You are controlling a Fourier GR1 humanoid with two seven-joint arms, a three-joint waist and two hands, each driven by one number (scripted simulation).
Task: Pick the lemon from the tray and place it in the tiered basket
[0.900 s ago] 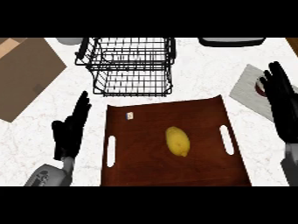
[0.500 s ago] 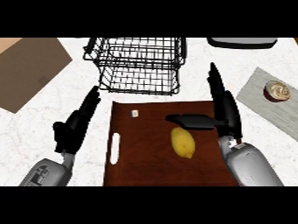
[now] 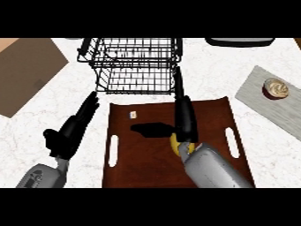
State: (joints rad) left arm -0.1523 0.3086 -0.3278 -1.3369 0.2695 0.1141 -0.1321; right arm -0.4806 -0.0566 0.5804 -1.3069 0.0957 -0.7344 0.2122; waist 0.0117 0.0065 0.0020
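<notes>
– Yellow just peeking out from under the right hand [image 3: 184, 118]: that is the lemon [image 3: 176, 146], lying on the brown tray [image 3: 140, 167], lower centre of the frame.
– And the hand is not closed on it. Fingers straight, pointing up the frame toward the tiered basket [image 3: 136, 66], thumb splayed out to the left. Spread apart, holding nothing.
– The left hand [image 3: 71, 130]?
– Resting over the desk [image 3: 22, 141] left of the tray, fingers straight, nothing in it.
– How should the lemon handle?
– Light, firm and rounded, most likely. Waxy skin, so it may roll or squirt out of a pinch near its ends. The fat middle looks the place: fingers one side, thumb the other, across its short width.
– Is the palm touching it?
– Cannot tell; the wrist hides most of the fruit.
</notes>
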